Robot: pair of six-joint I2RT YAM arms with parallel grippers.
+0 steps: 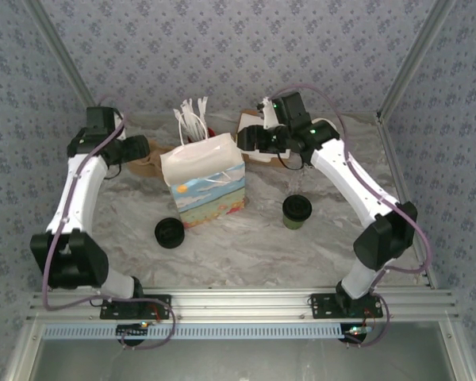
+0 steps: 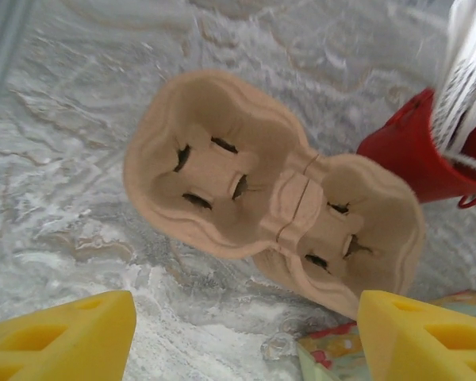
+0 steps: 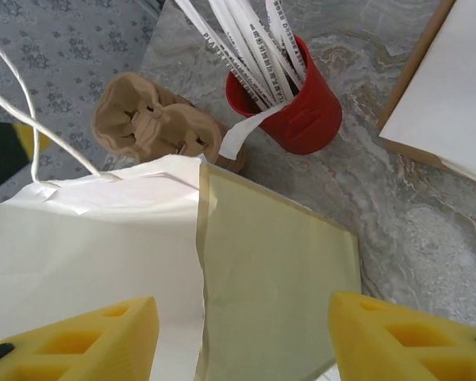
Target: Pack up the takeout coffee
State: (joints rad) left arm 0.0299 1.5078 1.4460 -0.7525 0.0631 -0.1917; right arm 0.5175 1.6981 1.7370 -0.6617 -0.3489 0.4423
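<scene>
The takeout coffee [image 1: 297, 211], a small dark olive cup with a black lid, stands upright on the marble table to the right of the paper bag [image 1: 204, 179]. The bag stands open at the table's middle; in the right wrist view its white inside [image 3: 95, 246] and pale green side [image 3: 278, 270] lie under the fingers. My right gripper [image 1: 254, 140] [image 3: 242, 337] hovers open over the bag's right top edge, holding nothing. My left gripper [image 1: 140, 149] [image 2: 246, 341] hangs open and empty above a brown moulded cup carrier [image 2: 274, 198] behind the bag's left side.
A red cup of white sticks [image 1: 194, 125] [image 3: 289, 107] stands behind the bag. A round black lid [image 1: 169, 232] lies left of the bag's front. A flat white stack on brown card [image 3: 448, 79] sits at the back right. Patterned walls close in the table.
</scene>
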